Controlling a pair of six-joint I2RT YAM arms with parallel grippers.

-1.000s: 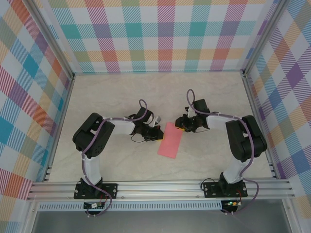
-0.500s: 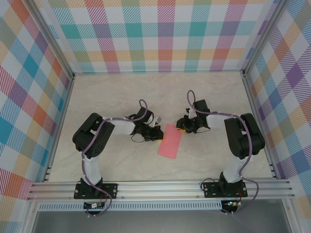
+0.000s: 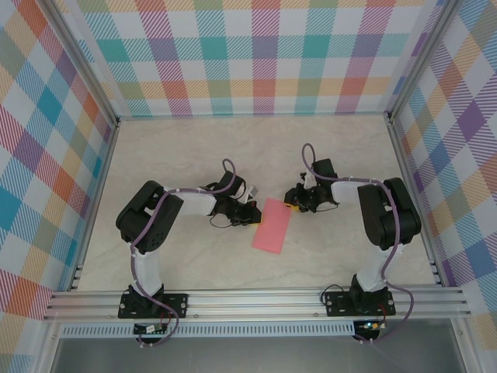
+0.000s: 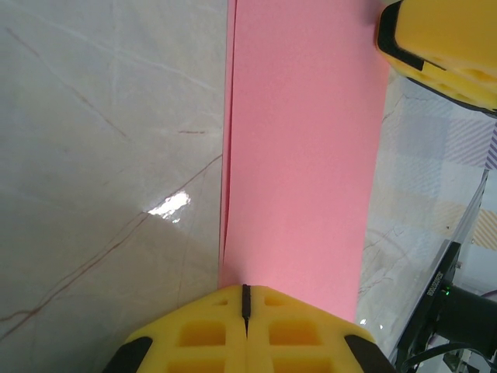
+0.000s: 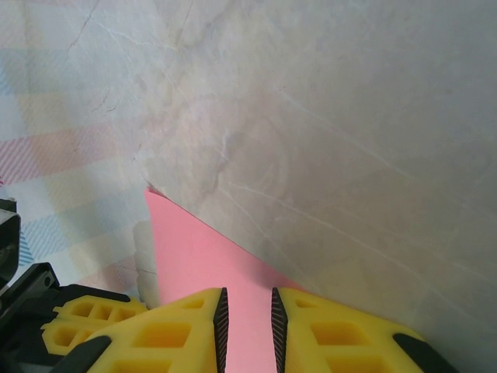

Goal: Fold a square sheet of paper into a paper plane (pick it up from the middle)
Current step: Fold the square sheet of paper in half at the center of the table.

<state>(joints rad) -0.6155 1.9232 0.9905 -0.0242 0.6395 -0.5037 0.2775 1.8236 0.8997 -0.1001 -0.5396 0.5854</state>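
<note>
Left gripper (image 4: 245, 291) low, shut, maybe pinching sheet (image 4: 303, 155) edge; right gripper (image 5: 248, 301) ajar.

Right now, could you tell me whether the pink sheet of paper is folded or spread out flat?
Folded: the square sheet of paper lies as a narrow rectangle, with two layered edges along one long side.

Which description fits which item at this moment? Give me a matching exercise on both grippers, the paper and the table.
Items:
1. left gripper
2. right gripper
3. sheet of paper
4. table

Descriptions:
A. pale, marbled surface
B. jaws a narrow gap apart, pink showing between them
C. pink, lying flat as a long rectangle
D. jaws closed together, at the paper's edge

Pairs: 1-D, 2-B, 3-C, 4-A
</note>
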